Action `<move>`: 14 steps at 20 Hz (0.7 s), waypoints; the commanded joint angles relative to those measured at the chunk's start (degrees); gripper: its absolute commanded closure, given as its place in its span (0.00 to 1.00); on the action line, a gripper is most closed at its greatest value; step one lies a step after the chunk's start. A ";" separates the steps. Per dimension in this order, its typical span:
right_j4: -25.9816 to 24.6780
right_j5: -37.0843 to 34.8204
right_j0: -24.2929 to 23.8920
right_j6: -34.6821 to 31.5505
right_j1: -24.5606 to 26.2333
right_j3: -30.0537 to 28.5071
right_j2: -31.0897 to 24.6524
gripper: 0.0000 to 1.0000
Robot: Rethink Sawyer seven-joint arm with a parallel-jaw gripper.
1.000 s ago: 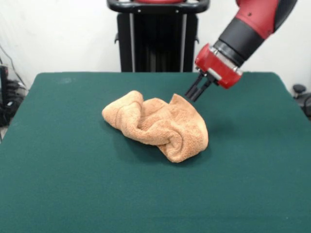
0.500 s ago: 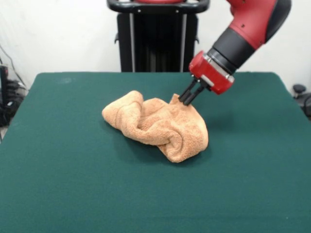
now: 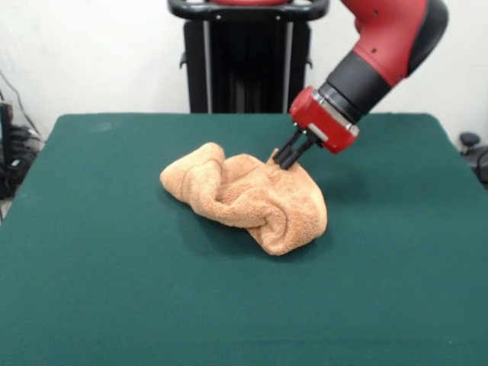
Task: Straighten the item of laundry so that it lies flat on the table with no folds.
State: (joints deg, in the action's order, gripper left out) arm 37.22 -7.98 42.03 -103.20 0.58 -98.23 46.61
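Crumpled orange-tan terry towel [image 3: 248,197] sits mid-frame on the green cloth bench [image 3: 114,290]; black fingers [image 3: 280,158] touch its upper-right peak. A shallow pinch could slip.

We see a glossy red arm [image 3: 389,30] with a rounded shell and a black patch along its two o'clock side, narrowing at seven o'clock into a smooth black cylindrical wrist. Below that sits a blocky red flange edged by a thin silver ring, and from it, at seven o'clock, project the slim black fingers of the gripper [image 3: 281,162].
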 commanded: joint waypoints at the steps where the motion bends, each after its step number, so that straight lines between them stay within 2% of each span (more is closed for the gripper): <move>1: 1.72 6.30 0.33 -14.67 1.24 3.27 -7.36 1.00; 5: 0.95 8.88 1.89 -13.74 1.48 3.02 -5.40 1.00; 8: 3.14 10.34 7.43 -13.13 6.77 3.73 3.36 1.00; 14: 4.80 8.93 12.32 -10.89 15.13 5.32 12.77 1.00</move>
State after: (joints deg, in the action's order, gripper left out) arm 37.80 -0.07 48.57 -103.20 6.25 -98.18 53.37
